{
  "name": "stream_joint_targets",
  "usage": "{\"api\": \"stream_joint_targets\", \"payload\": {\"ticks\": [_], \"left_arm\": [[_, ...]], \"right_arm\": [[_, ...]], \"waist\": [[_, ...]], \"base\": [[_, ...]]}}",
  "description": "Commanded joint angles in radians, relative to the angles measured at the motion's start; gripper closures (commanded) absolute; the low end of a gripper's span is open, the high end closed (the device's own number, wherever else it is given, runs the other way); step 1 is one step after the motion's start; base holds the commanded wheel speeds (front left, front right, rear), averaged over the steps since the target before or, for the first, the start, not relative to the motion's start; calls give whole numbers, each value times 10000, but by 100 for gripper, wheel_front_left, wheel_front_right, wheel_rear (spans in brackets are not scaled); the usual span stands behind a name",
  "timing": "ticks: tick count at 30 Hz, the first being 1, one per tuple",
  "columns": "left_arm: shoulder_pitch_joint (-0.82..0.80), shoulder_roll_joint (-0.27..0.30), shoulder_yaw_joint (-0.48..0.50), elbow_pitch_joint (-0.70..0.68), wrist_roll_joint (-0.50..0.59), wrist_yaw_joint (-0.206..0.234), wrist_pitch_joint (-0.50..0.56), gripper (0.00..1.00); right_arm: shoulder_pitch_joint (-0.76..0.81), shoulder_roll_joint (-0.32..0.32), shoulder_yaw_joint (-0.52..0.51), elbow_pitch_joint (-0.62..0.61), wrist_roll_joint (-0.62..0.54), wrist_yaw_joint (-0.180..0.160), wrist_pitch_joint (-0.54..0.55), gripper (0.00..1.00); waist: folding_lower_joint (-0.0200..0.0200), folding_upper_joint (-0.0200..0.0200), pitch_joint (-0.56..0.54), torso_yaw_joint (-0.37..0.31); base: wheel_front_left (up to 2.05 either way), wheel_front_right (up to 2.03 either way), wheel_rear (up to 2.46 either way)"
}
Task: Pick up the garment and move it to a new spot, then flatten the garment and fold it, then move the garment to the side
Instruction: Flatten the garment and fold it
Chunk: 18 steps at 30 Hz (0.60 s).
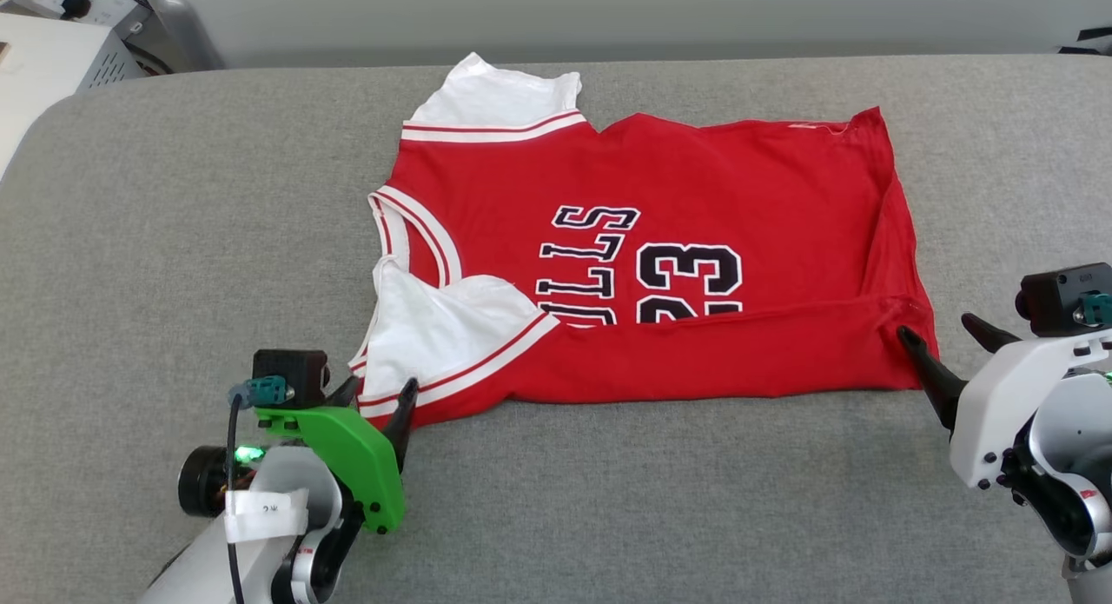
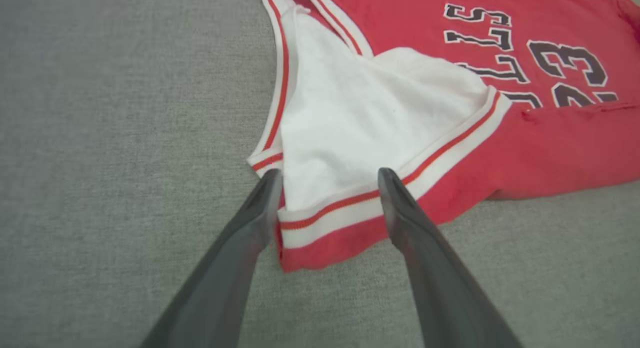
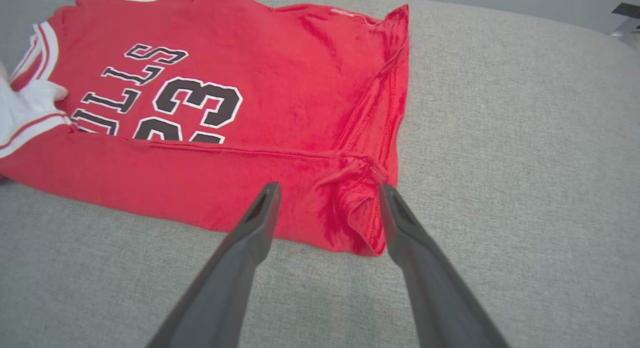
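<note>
The garment [image 1: 695,178], a red jersey with white sleeves and a black "BULLS 23" print, lies spread on the grey padded surface [image 1: 174,239], collar to the left. Its near long edge is folded up over the lower part of the print. My left gripper [image 1: 378,395] is open at the near left corner, its fingers straddling the striped hem of the white sleeve [image 2: 360,117] without pinching it. In the left wrist view that gripper [image 2: 328,175] holds nothing. My right gripper [image 1: 936,326] stands open at the near right corner, fingers either side of the puckered red hem [image 3: 360,208].
A white equipment box [image 1: 52,56] with cables sits beyond the surface's far left corner. A pale wall runs along the back edge. Bare grey surface lies to the left, to the right and in front of the garment.
</note>
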Motion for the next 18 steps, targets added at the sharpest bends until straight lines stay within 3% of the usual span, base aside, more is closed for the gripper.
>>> {"api": "stream_joint_targets", "payload": {"ticks": [1,5,9,13,18], "left_arm": [[185,196,-16,-193,-5,291,298,0],[361,465,43,-700,85,1182,947,0],[396,614,18,-904,158,1743,1471,0],[376,693,-120,-957,181,2004,1981,0],[349,672,-305,-774,-13,1884,2507,0]], "right_arm": [[154,65,-67,-175,-123,-7,92,0],[234,210,-160,-488,-271,-7,267,0],[248,302,-231,-633,-318,-7,338,0],[224,325,-203,-700,-350,-7,367,0],[198,307,-188,-720,-430,-7,569,0]], "waist": [[0,0,144,-103],[0,0,361,-224],[0,0,582,-299],[0,0,765,-364],[0,0,923,-438]], "base": [[0,0,0],[0,0,0],[0,0,0],[0,0,0],[0,0,0]]}}
